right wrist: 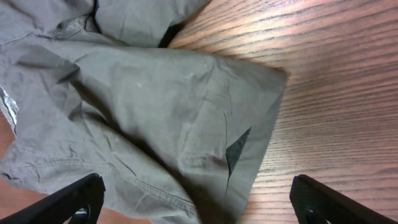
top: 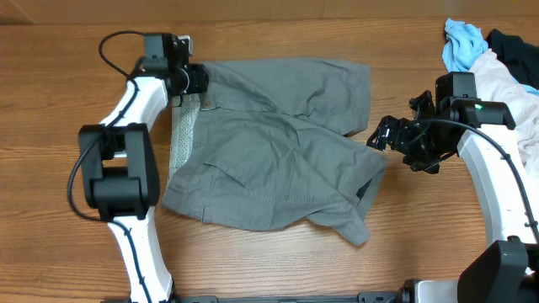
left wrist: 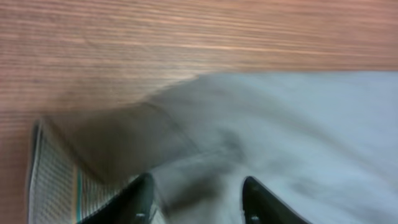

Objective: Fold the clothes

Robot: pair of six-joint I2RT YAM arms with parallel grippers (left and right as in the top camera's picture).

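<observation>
The gray shorts (top: 278, 160) lie spread out mid-table, rumpled, with the pale speckled waistband lining (top: 181, 139) turned up at the left. My left gripper (top: 200, 80) sits at the shorts' far left corner by the waistband. In the blurred left wrist view its fingers (left wrist: 199, 202) are apart, with gray cloth (left wrist: 298, 124) between them and the lining (left wrist: 53, 180) to the left. My right gripper (top: 381, 135) hovers at the right leg's edge. In the right wrist view its fingers (right wrist: 196, 186) are wide open above the leg hem (right wrist: 155, 106).
A light-blue cloth (top: 461, 42), a whitish-pink garment (top: 505, 80) and a dark garment (top: 515, 44) are piled at the far right corner, behind the right arm. Bare wooden table (top: 278, 269) surrounds the shorts.
</observation>
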